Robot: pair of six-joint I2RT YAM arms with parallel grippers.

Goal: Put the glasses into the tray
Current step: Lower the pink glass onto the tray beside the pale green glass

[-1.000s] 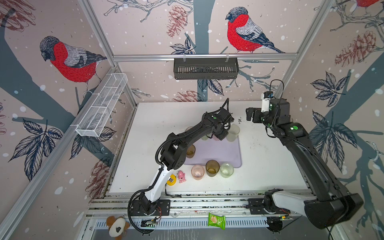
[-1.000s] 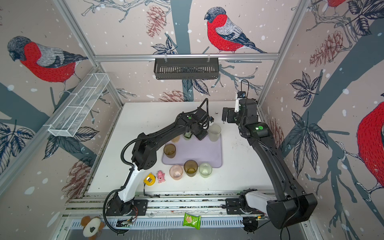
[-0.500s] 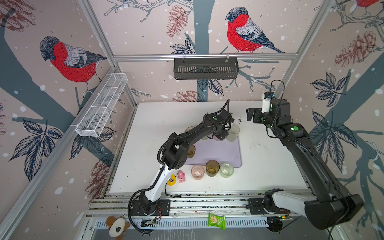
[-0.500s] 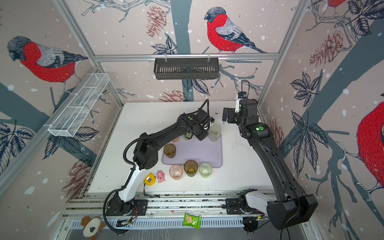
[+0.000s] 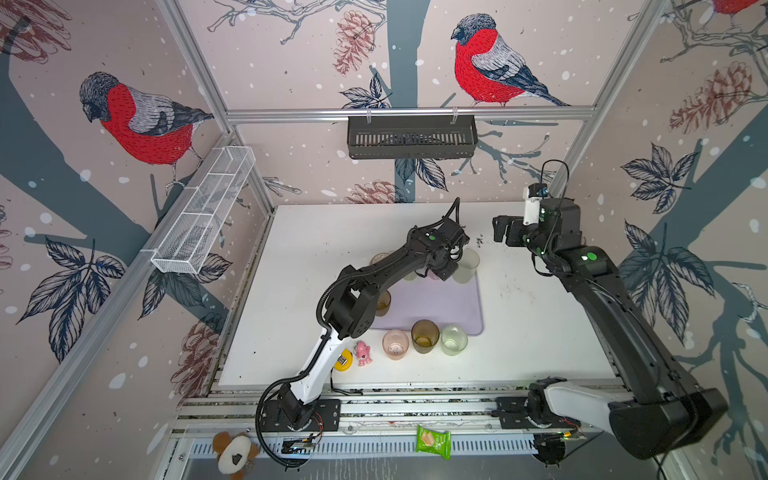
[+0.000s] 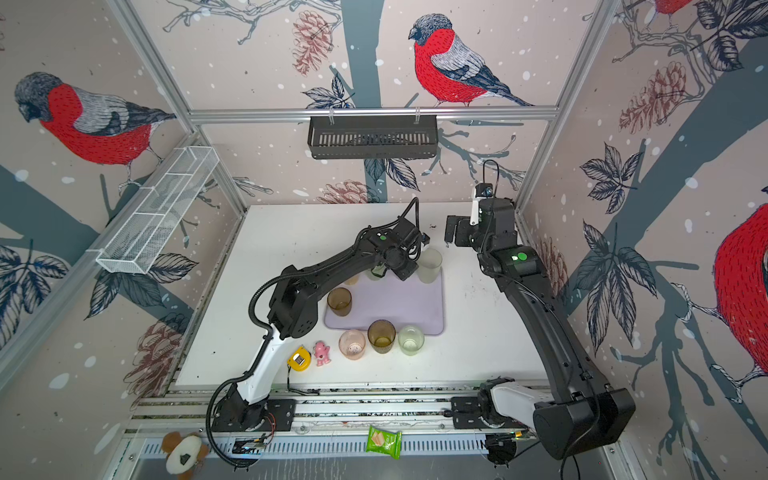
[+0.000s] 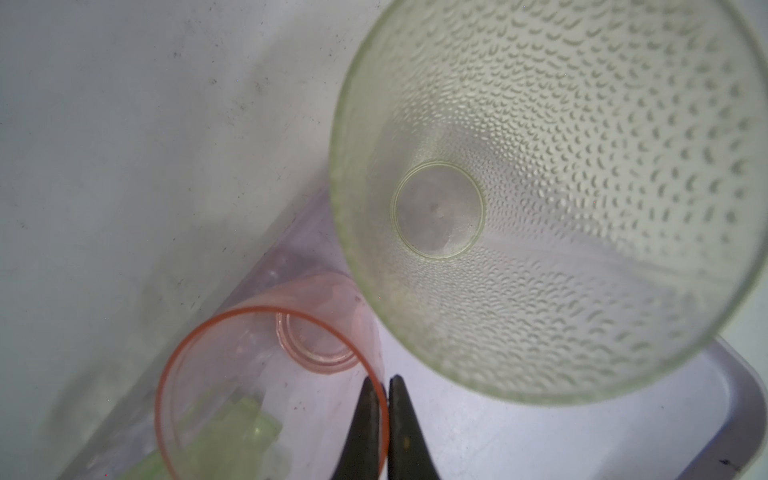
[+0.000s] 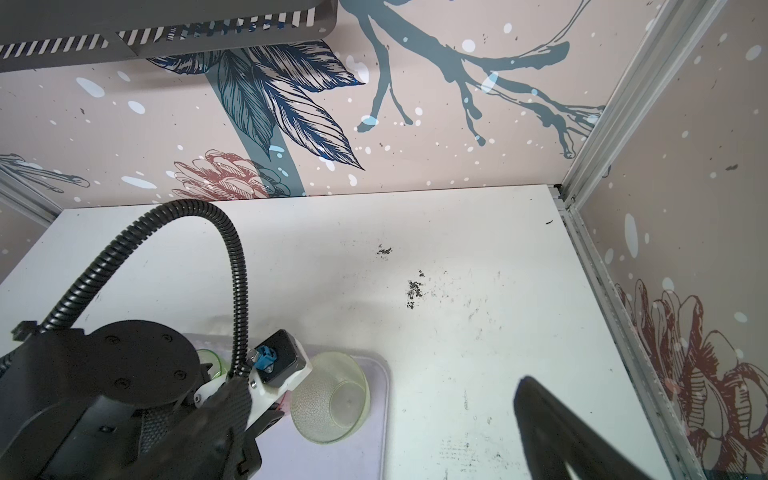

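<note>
The pale-lavender tray (image 5: pixel 440 305) (image 6: pixel 399 305) lies mid-table. My left gripper (image 7: pixel 385 384) (image 5: pixel 441 272) is shut on the rim of a pink glass (image 7: pixel 257 374), one fingertip inside and one outside, at the tray's far edge. The tall frosted glass (image 7: pixel 540 199) (image 5: pixel 466 266) (image 8: pixel 332 397) stands right beside it in the tray's far right corner. A brown glass (image 6: pixel 339 302) stands at the tray's left edge. Just in front of the tray stand a pink glass (image 5: pixel 395 344), a brown glass (image 5: pixel 425 336) and a pale green glass (image 5: pixel 454 340). My right gripper (image 5: pixel 500 235) hovers open and empty, beyond the tray's right side.
A yellow tape measure (image 5: pixel 343 360) and a pink toy figure (image 5: pixel 363 352) lie front left. A black slatted basket (image 5: pixel 411 137) hangs on the back wall, and a white wire basket (image 5: pixel 203 216) on the left wall. The left arm hides more glasses at the tray's far edge.
</note>
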